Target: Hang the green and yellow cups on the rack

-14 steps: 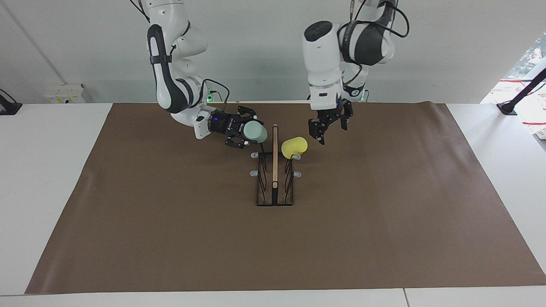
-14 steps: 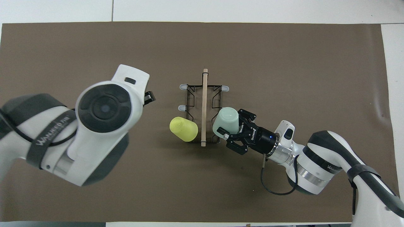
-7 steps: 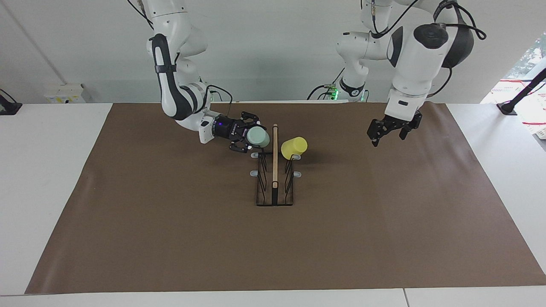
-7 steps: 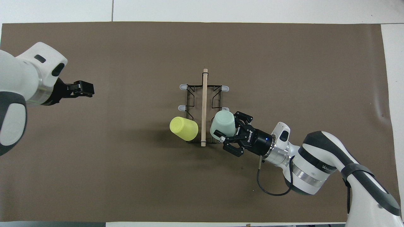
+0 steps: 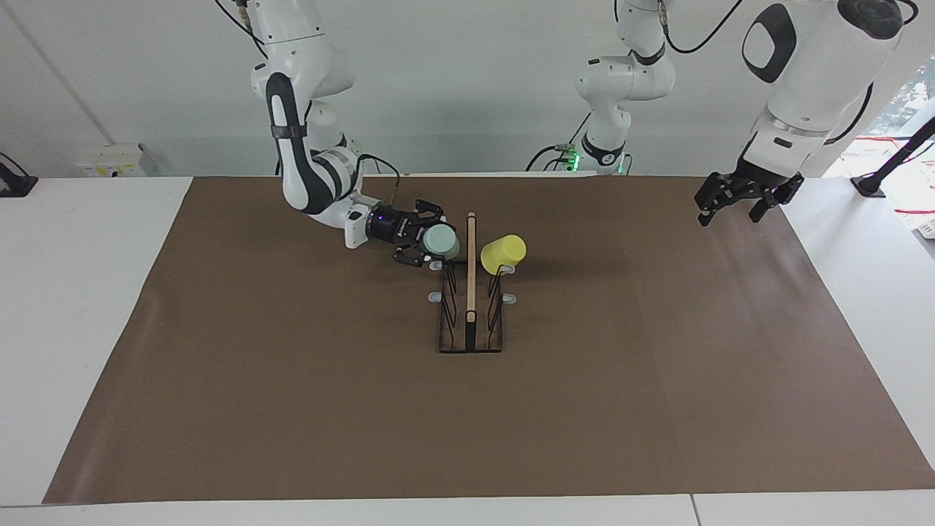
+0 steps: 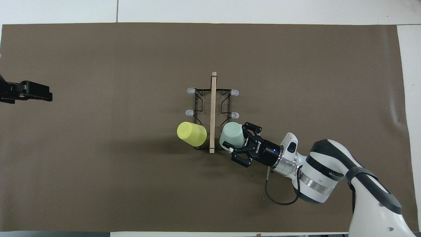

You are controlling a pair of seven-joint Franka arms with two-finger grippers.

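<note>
The black wire rack with its wooden bar stands mid-table. A yellow cup hangs tilted on the prong nearest the robots, on the left arm's side of the bar. My right gripper is shut on the pale green cup. It holds the cup on its side against the matching prong on the right arm's side. Whether that prong is inside the cup I cannot tell. My left gripper hangs open and holds nothing, over the mat's edge at the left arm's end.
A brown mat covers most of the white table. Other grey-tipped prongs of the rack are bare. A small black stand sits on the table at the left arm's end.
My left arm has swung away from the yellow cup, out to its own end of the table. The right gripper has eased the green cup down and closer to the rack.
</note>
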